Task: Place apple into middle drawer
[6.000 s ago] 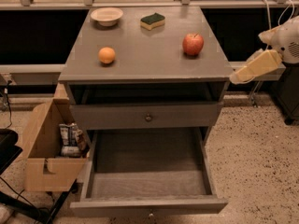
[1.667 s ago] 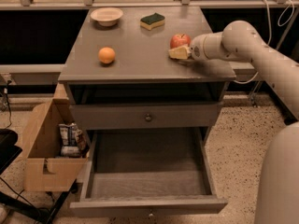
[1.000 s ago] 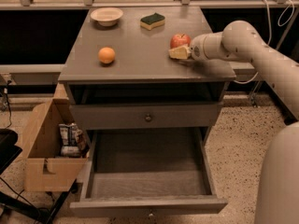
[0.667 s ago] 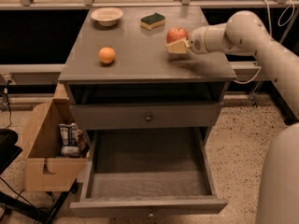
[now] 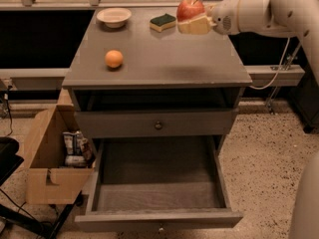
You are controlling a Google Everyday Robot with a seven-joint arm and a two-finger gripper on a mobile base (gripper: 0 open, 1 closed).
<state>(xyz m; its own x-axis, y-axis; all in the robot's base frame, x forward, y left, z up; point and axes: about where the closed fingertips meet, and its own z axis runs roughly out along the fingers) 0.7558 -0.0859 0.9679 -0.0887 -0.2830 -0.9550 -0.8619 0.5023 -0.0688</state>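
1. The arm (image 5: 269,11) comes in from the upper right, its pale forearm lying roughly level and pointing left, with the wrist just right of the claw (image 5: 193,23).
2. The claw is clamped on the apple (image 5: 190,8). The red fruit sits between the yellowish fingers (image 5: 197,26) and bulges above them. It seems to be held up off the table (image 5: 159,59) rather than resting on it.
3. Just left of the claw lies a green-topped sponge (image 5: 163,21), and farther left a shallow bowl (image 5: 113,17).
4. Below and to the left of the claw, well apart from it, an orange (image 5: 114,59) sits on the table.
5. Far below the claw, the middle drawer (image 5: 159,171) stands pulled out, its dark floor bare (the knobbed drawer front (image 5: 157,124) above it is pushed in).
6. Low and far to the left of the claw, a cardboard box (image 5: 47,156) stands on the floor beside the cabinet.
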